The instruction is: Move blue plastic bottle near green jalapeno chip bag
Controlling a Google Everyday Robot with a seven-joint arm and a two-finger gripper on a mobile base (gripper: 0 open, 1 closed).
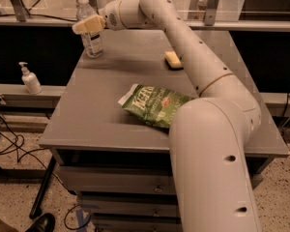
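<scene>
The gripper [88,24] is being held over the far-left corner of the grey table [87,122], level w/ the upper part of the blue plastic bottle [93,42]. Its cream-coloured tip is being seen across the bottle's shoulder, just below the white cap. Contact may or may not be being made there, the view is too poor to be sure. Whether the jaws are apart or clamped on the bottle cannot be told from this angle.

The bottle is being shown upright on the table top, close to the back-left corner, w/ its white label turned towards the camera. The green jalapeno chip bag [154,105] is being shown lying flat near the middle of the table, towards the front edge & well apart from the bottle. The bag's right end is being hidden by the robot arm [193,52]. A yellow sponge [173,59] is being seen further back, right of centre, just beside the arm.

The arm is being stretched from the bottom-right foreground, over the table's right side, then up & across to the bottle. A small white pump dispenser [30,79] is being seen on a lower ledge left of the table, off the work surface. Cables [5,144] are being shown trailing over the speckled floor at bottom left, & drawers [111,178] are being seen under the table top.
</scene>
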